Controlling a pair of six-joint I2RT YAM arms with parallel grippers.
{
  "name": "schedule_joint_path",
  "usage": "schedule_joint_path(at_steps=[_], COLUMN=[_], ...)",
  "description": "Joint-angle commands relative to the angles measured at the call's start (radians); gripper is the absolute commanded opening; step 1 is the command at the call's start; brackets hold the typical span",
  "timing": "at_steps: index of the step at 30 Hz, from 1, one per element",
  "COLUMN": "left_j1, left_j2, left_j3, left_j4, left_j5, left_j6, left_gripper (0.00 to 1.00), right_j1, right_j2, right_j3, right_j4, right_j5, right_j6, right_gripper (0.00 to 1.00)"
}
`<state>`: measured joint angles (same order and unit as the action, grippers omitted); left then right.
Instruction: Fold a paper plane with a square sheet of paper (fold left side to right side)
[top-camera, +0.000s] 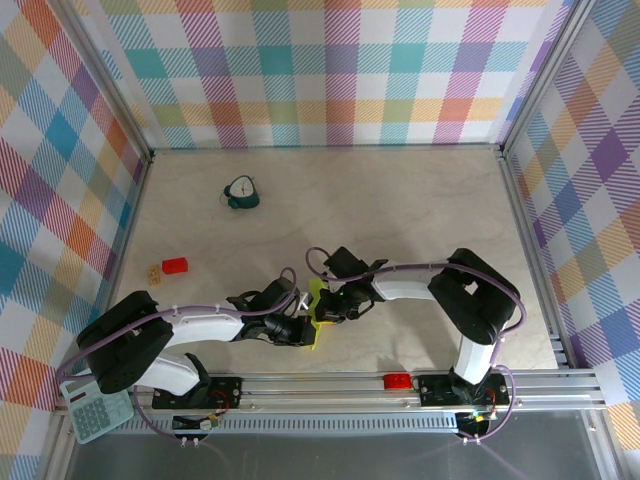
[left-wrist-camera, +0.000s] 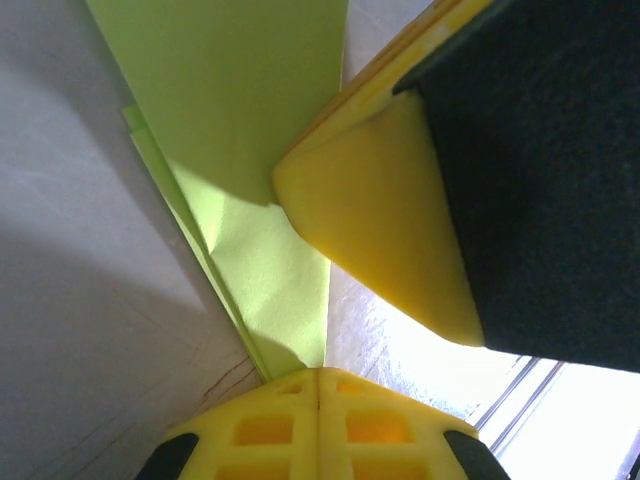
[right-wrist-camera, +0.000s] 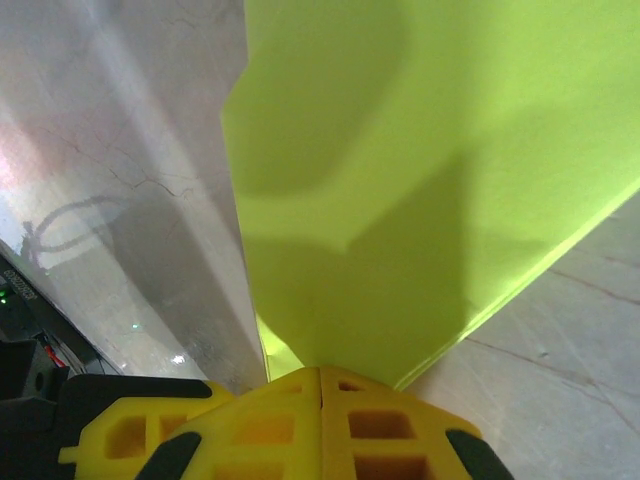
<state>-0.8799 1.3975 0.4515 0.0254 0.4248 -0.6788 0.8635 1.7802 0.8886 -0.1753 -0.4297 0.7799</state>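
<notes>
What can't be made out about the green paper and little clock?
Right wrist view: the sheet of paper runs past the frame edges, outline lost.
Top view: the left gripper and right gripper cover most of it, hiding its folds.
Left wrist view: the right gripper's finger blocks its far side.
Top view: the clock is too small to read.

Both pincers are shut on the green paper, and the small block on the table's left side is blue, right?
No, the block is red, not blue; the top view shows it. The left pincer and right pincer are indeed shut on the green paper.
</notes>
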Motion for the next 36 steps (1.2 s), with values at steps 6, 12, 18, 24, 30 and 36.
schedule_joint_path(at_steps=[6,12,18,24,30,36], left_j1=[-0.01,-0.011,-0.01,-0.012,-0.011,-0.012], left_j2=[0.032,0.034,0.032,0.038,0.034,0.023], left_j3=[-0.048,-0.056,-0.056,-0.059,-0.062,-0.068], left_j4=[-0.124,-0.113,-0.113,-0.101,-0.099,-0.095], left_j5=[-0.061,-0.056,-0.057,-0.053,-0.052,-0.055], left_j6=[0.012,0.004,0.003,-0.004,-0.005,-0.011], left_gripper=[0.0,0.0,0.0,0.0,0.0,0.0], right_j1=[-0.06,-0.105,-0.157,-0.207,-0.255,-0.302], right_j2=[0.034,0.053,0.072,0.101,0.131,0.164], right_j3=[0.043,0.065,0.087,0.131,0.186,0.237], right_j4=[-0.065,-0.077,-0.088,-0.103,-0.131,-0.163], right_j5=[0.094,0.098,0.1,0.097,0.096,0.097], right_j6=[-0.059,-0.085,-0.117,-0.149,-0.177,-0.206], right_gripper=[0.0,0.0,0.0,0.0,0.0,0.0])
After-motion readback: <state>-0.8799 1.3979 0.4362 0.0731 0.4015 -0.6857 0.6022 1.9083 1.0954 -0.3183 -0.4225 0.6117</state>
